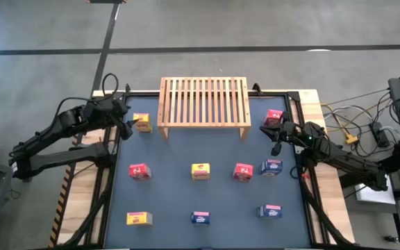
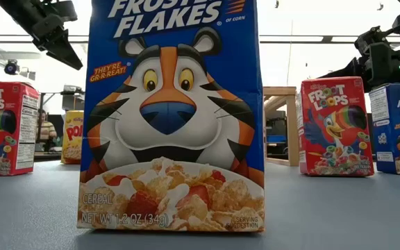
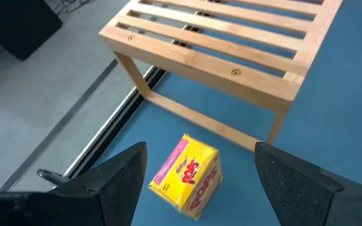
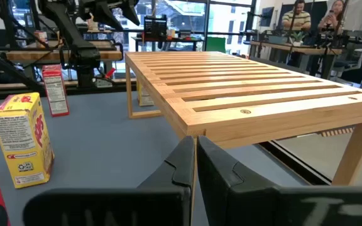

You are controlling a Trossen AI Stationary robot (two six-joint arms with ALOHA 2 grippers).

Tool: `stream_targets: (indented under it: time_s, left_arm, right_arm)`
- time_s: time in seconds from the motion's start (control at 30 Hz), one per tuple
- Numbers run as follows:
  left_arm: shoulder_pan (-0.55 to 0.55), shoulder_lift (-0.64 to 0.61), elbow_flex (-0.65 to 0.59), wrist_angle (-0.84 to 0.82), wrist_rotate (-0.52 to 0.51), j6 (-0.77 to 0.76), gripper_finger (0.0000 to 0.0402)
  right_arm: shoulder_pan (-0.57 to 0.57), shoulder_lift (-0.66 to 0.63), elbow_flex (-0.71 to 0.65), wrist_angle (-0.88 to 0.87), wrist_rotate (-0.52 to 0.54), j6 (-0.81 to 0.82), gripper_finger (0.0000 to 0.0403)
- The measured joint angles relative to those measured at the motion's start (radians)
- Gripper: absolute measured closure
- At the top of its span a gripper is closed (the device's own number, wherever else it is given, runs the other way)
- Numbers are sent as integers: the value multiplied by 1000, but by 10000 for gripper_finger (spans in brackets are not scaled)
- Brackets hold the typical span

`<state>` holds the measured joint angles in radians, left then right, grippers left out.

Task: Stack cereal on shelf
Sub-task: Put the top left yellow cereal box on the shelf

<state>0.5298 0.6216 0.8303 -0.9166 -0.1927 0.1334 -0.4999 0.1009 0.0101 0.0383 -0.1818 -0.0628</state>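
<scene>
The light wooden slatted shelf (image 1: 203,101) stands on its legs at the far middle of the table. My left gripper (image 1: 127,123) is open above a yellow cereal box (image 1: 142,123) that stands on the mat left of the shelf. In the left wrist view its fingers stand on either side of the yellow box (image 3: 187,177) without touching it. My right gripper (image 1: 275,133) is shut and empty beside a red box (image 1: 273,117) right of the shelf. In the right wrist view its shut fingers (image 4: 193,164) point toward the shelf's edge (image 4: 244,122).
Several more boxes stand on the mat: red (image 1: 139,171), yellow (image 1: 200,171), red (image 1: 242,171) and blue (image 1: 271,167) in a middle row, and yellow (image 1: 139,219), blue (image 1: 200,218) and blue (image 1: 269,211) near the front. A blue box (image 2: 171,114) fills the low view. People sit in the room behind (image 4: 297,19).
</scene>
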Motion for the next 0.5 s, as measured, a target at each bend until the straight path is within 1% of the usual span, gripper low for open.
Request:
stream_targets:
  time_s: [0.2, 0.5]
  left_arm:
    - [95, 22, -2, 1, 59, 63, 125]
    - [255, 69, -3, 29, 190, 163, 125]
  right_arm:
    - [0, 0, 0, 0, 0, 0, 394]
    - [0, 0, 0, 0, 0, 0, 394]
